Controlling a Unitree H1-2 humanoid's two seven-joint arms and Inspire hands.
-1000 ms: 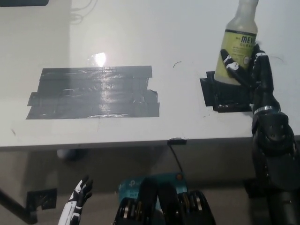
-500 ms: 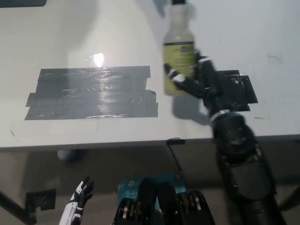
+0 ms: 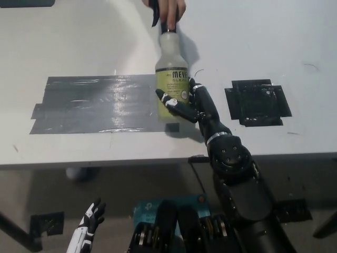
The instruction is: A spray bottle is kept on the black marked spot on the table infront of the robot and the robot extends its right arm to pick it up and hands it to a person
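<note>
1 spray bottle (image 3: 172, 79) stands upright a little above the middle of the frame, over the right end of the wide grey tape patch (image 3: 100, 104). Its body is translucent with pale liquid inside, and a yellow-green label wraps the lower part. The black right hand (image 3: 189, 103) has its fingers curled around the labelled part from the right side, gripping it. At the top edge of the frame, 1 person's hand (image 3: 167, 9) is closed on the bottle's sprayer head, so both hands touch the bottle together.

There are 2 tape marks on the white table (image 3: 253, 42): the grey patch at the left and centre, and 1 smaller black marked spot (image 3: 257, 101) at the right, well apart from the bottle, with nothing on it.

The white left hand (image 3: 90, 220) hangs at the lower left, below the table edge, fingers loosely apart and holding nothing.
</note>
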